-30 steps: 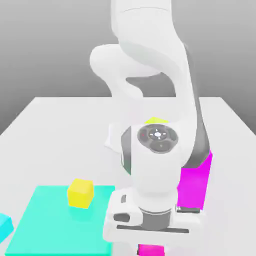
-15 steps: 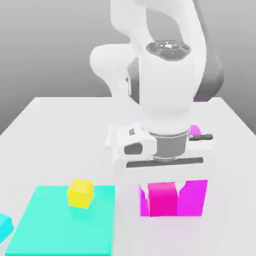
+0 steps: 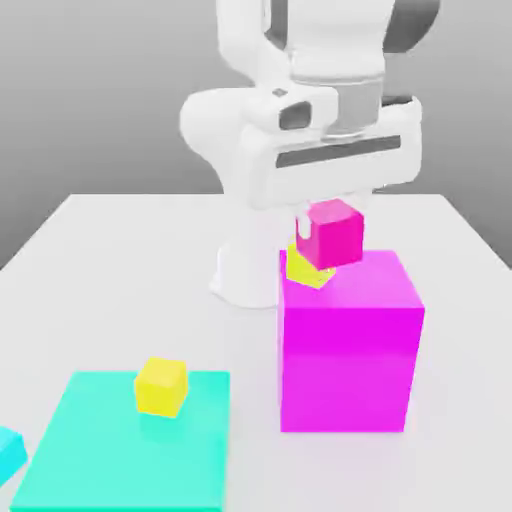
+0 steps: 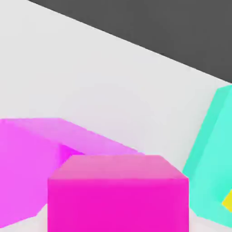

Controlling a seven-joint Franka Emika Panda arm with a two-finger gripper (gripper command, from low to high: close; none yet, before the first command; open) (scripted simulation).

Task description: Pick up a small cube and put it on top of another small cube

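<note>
Exterior view: the Panda arm's gripper (image 3: 332, 222) carries the small magenta cube (image 3: 336, 233) clamped between closed fingers, lifted above the large magenta block (image 3: 350, 345), apparently so it can travel clear of obstacles. One yellow cube (image 3: 162, 386) sits on the flat teal mat (image 3: 90, 450) towards the exterior view's left; a second yellow cube (image 3: 303, 267) peeks out behind the held one, on top of the block. A cyan cube (image 3: 8, 452) lies at the mat's edge. All surfaces render matte and sharp-edged on the pale table (image 3: 110, 280).

Hand view: the magenta cube (image 4: 118, 192) sits close beneath the camera, the block (image 4: 27, 154) beyond it and the mat (image 4: 213, 154) alongside.
</note>
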